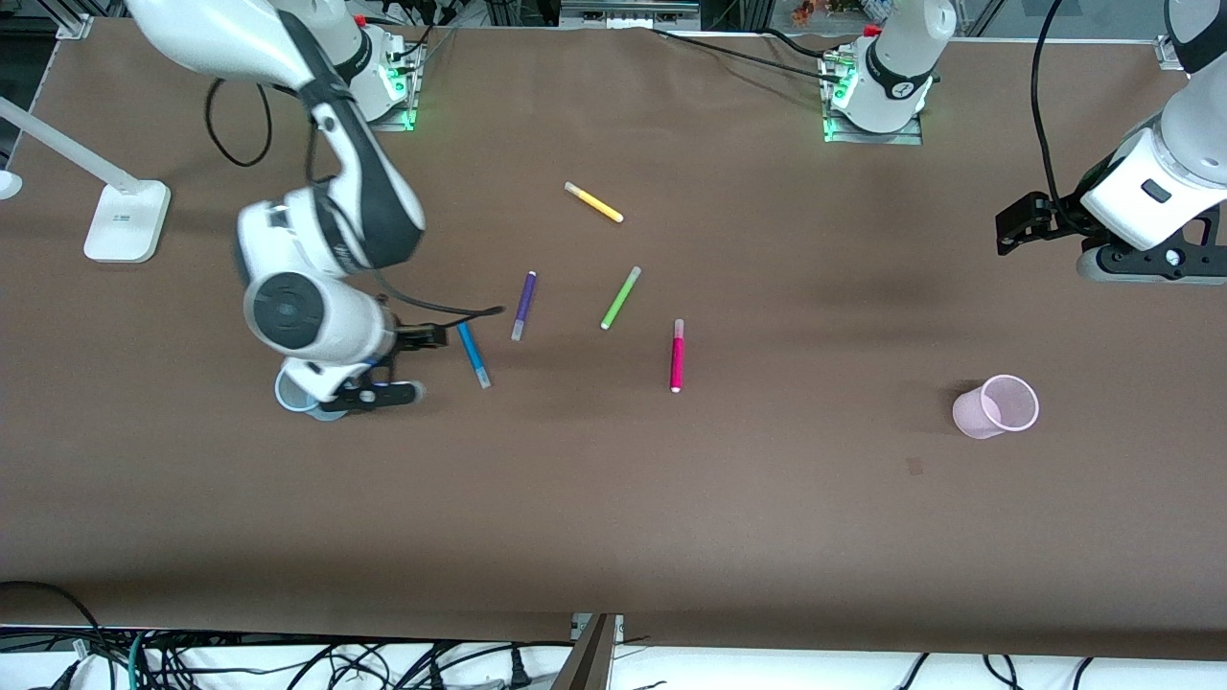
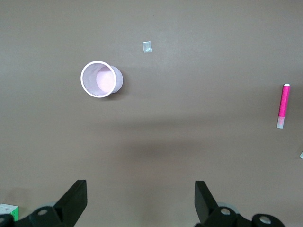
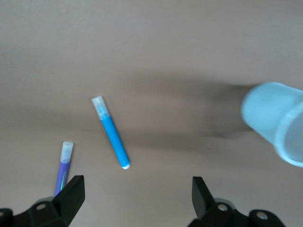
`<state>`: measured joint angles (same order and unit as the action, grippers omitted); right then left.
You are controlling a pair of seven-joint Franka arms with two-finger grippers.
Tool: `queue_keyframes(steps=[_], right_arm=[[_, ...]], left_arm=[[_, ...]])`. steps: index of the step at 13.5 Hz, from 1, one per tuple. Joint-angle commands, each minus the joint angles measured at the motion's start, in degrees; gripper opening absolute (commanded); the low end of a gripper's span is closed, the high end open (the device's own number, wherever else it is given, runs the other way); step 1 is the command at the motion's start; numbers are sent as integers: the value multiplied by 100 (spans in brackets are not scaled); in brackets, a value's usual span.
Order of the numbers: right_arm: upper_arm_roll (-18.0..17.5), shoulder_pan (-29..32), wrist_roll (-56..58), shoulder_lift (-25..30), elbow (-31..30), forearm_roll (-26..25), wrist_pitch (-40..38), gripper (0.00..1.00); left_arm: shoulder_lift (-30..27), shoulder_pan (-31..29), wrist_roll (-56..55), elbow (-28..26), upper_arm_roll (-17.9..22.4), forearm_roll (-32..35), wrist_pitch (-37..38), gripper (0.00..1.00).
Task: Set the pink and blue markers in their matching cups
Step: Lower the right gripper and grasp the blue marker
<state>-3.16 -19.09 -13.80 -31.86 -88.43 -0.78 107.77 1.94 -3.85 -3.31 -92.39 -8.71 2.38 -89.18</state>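
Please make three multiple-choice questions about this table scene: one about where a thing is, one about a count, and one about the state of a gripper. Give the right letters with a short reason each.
1. Where is the pink cup?
A. toward the left arm's end of the table
B. beside the blue cup
C. on top of the pink marker

2. How many markers lie on the table?
A. three
B. five
C. seven

3. How is the right gripper?
A. shut on the blue marker
B. open and empty
C. shut on the blue cup

Answers:
1 A: it stands alone, below the left gripper.
2 B: yellow, purple, green, blue marker, pink marker.
3 B: its fingers stand apart with nothing between them; the blue cup sits nearby.
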Motion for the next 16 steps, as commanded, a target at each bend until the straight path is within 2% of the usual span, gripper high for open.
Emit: queue_keyframes(steps=[1, 5, 10, 12, 14, 16], right_arm=[[26, -112, 0, -337, 116, -36, 260, 100], [26, -235, 18, -803, 116, -53, 805, 100], [17, -323, 35, -1093, 107, -53, 1448, 99], [17, -332, 97, -1146, 98, -53, 1536, 90], [17, -332, 149, -1208, 63, -53, 1711, 87], [17, -332, 255, -1243, 54, -45, 1765, 77]], left_arm=[[35, -11, 24, 142, -8, -107, 120, 100], [35, -2, 24, 142, -26, -107, 155, 100], [35, -11, 24, 142, -34, -107, 164, 100], [26, -11, 33, 142, -34, -107, 164, 100], [26, -11, 24, 142, -34, -107, 173, 100], [26, -11, 32, 142, -26, -107, 199, 100]])
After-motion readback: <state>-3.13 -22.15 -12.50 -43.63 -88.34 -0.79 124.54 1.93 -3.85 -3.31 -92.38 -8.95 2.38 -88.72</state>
